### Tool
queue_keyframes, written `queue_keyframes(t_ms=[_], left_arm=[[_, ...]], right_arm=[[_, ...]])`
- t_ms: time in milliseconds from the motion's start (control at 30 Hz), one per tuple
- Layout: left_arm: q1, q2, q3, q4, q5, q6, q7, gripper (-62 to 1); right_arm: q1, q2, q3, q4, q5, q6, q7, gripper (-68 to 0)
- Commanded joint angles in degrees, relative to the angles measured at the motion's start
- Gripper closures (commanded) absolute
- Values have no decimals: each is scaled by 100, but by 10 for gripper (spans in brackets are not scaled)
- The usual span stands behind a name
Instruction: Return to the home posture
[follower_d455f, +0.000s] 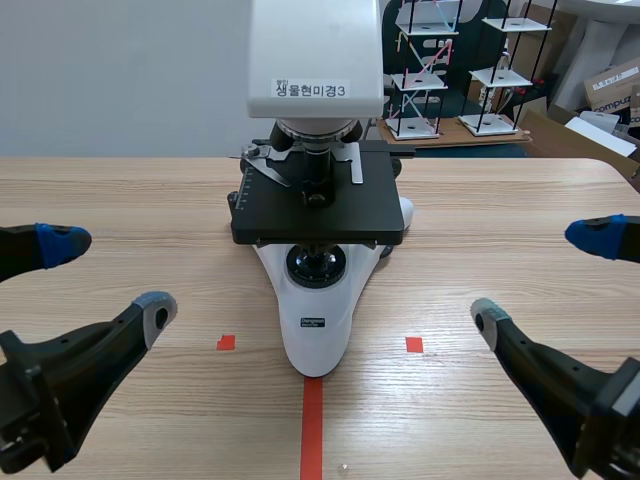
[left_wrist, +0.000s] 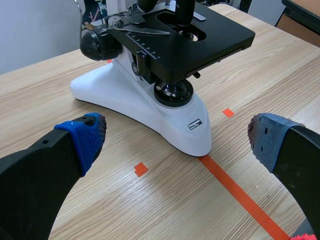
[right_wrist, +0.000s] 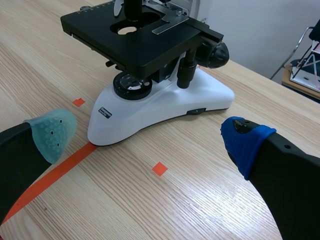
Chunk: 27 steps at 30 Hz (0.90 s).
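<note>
We find the microscope (follower_d455f: 315, 310) at the middle of the table (follower_d455f: 500, 200), between the two arms and touched by neither. The left gripper (follower_d455f: 108, 275) hangs low at the near left with its fingers spread wide and nothing between them. The right gripper (follower_d455f: 543, 277) mirrors it at the near right, likewise spread and empty. Both sit well apart from the instrument, which suggests the home posture is reached or nearly so.

The long axis of the white base runs near to far. Its narrow foot points toward the robot, with its tip on the end of the orange tape line (follower_d455f: 312, 430). The black stage (follower_d455f: 320, 210) lies level above the base, and the head stands over it on the far side.

In our judgement the instrument is heavy and rigid. Its painted base looks smooth and likely slippery, and its optics and stage clips are fragile. Any hold should fall on the flanks of the base or the upright body, never on the stage or lenses. The task itself calls for no hold.
</note>
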Motion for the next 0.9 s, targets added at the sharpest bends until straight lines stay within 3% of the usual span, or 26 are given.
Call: queue_keyframes(t_ms=[0, 233, 867], left_arm=[[11, 13, -48, 72, -52, -13, -81, -598], [11, 13, -48, 72, -52, -13, -81, -598], [11, 13, -46, 72, -52, -13, -81, -598]], right_arm=[[35, 72, 42, 122, 26, 2, 155, -643], [-61, 74, 42, 122, -96, 2, 424, -642], [-59, 74, 42, 122, -92, 0, 446, -643]])
